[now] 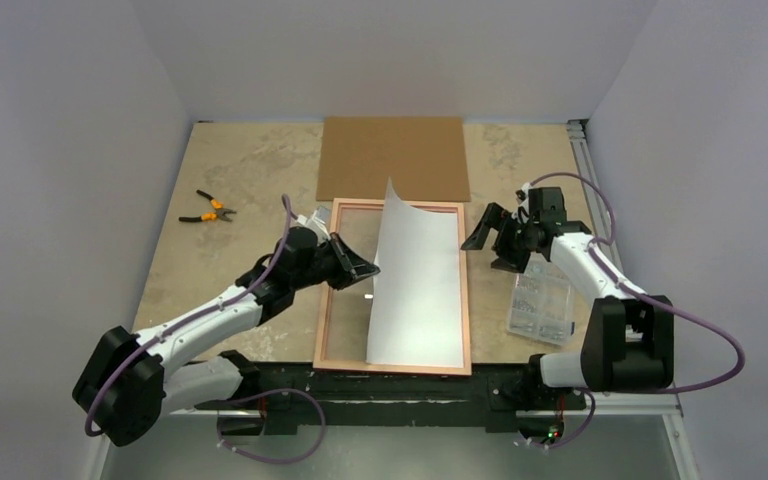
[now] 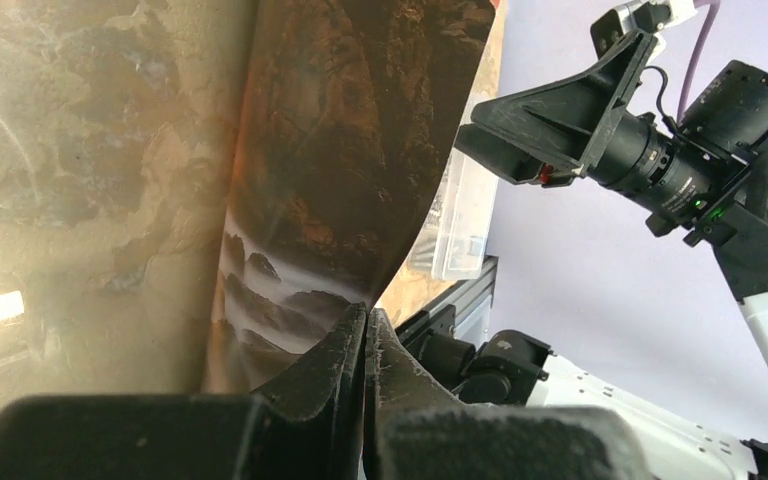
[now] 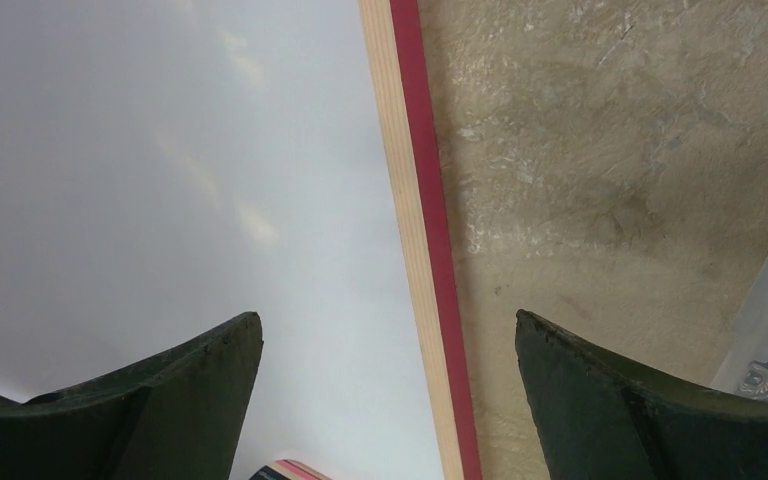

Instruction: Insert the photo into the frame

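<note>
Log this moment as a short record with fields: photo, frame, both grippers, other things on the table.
photo: white back up, right part lying in the frame, left edge raised and curled
frame: flat on the table, just in front of the backing board
left gripper: shut on the photo's left edge
right gripper: open, above the frame's right rail, holding nothing
other: backing board at the far side; pliers far left; clear plastic box at right

White-backed photo (image 1: 415, 290) shows dark misty hills, perhaps orange-tinged; frame (image 3: 425, 240) pink-edged tan.
</note>
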